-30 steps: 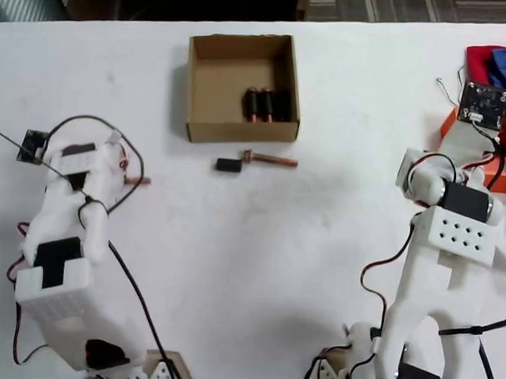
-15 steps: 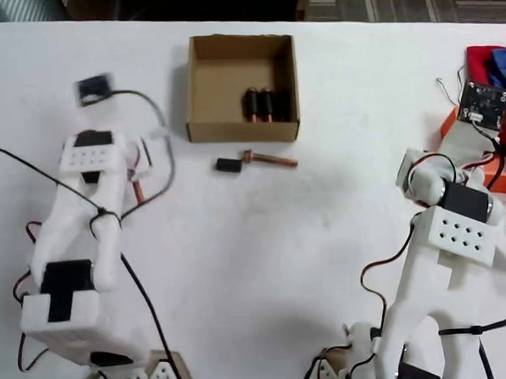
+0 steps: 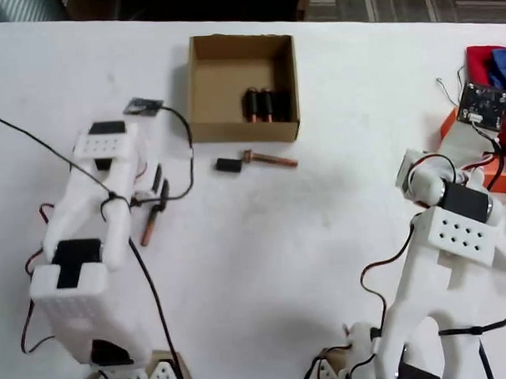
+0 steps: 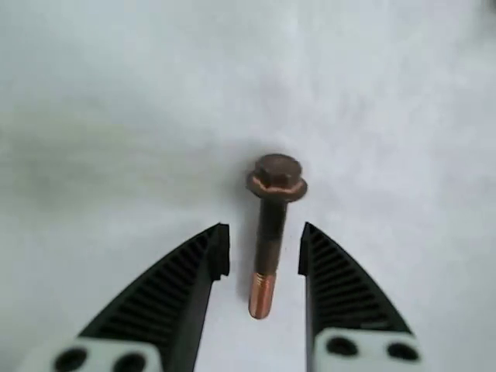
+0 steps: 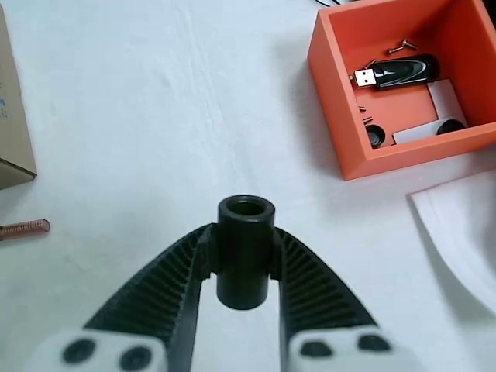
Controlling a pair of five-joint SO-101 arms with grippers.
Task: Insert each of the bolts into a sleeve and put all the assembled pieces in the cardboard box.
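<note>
The left hand (image 4: 263,236) straddles a copper bolt (image 4: 271,205) lying on the tabletop (image 4: 116,93). Its fingers are narrowly parted and clear of the shank, which runs lengthwise between them, head pointing away. Well to the right, the right hand (image 5: 244,236) clamps a black sleeve (image 5: 246,267) upright. The cardboard box (image 3: 201,91) sits farther back. No print is legible.

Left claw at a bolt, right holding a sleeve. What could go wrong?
The left claw is open with gaps either side of the bolt; an uneven close could roll or skew it. The right claw pinches the sleeve by its sides; pushing the bolt in may slide the sleeve out.
</note>
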